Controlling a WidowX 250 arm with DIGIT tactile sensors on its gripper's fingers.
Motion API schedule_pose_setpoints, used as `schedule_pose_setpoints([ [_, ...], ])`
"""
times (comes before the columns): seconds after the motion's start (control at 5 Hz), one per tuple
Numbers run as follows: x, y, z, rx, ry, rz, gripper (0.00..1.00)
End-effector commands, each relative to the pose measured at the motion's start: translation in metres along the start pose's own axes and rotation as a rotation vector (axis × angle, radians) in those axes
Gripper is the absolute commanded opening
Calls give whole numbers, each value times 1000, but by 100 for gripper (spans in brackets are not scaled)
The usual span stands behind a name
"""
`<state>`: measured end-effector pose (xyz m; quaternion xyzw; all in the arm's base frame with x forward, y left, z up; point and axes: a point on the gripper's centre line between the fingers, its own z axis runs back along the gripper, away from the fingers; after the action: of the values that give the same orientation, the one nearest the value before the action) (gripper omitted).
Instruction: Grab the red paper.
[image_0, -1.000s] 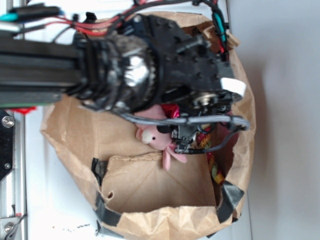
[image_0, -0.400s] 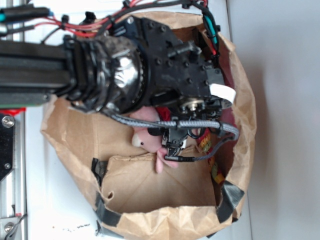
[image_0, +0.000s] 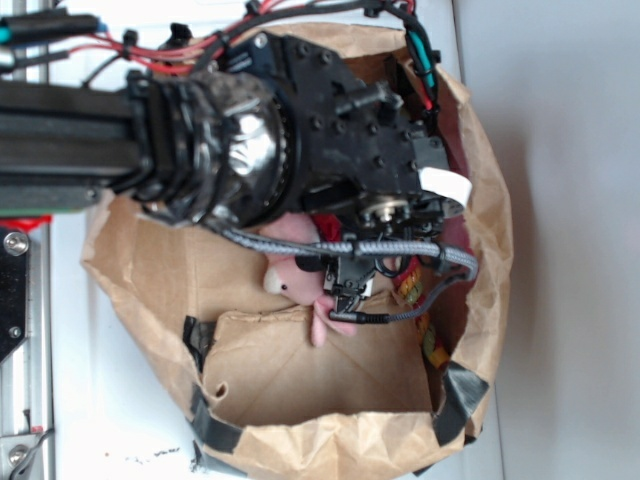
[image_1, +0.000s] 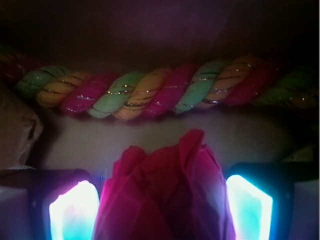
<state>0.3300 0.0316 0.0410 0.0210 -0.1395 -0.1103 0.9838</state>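
While the wrist camera looks down low, the red paper fills the bottom middle of its picture. It is crumpled and wrinkly, with soft folds and a pointed top. It sits right between the two fingers of the gripper, which glow white and blue at the lower left and lower right. The fingers are apart, one on each side of the paper, and their inner edges look to be against it. I cannot tell if they squeeze it.

Just past the paper lies a thick twisted rope. It runs across the whole picture from left to right, in strands of green, yellow and pink-red with shiny threads. Behind the rope it is dark.

From the outside camera, the big black arm reaches in from the left and covers the upper half of a brown paper bag. The bag is crinkly, with black tape at its lower corners. Under the arm, near the middle, a pink plush bunny peeks out, and a small bit of red paper shows just above it. The arm hides most of both. A gray braided cable crosses in front.

The bag lies on a white table, with a pale gray surface at the right.
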Motion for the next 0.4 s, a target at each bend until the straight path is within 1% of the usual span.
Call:
schedule_pose_setpoints([
  [0.0, 9, -9, 51, -63, -117, -19, 0],
  [0.2, 12, -31, 104, -107, -190, -61, 0],
])
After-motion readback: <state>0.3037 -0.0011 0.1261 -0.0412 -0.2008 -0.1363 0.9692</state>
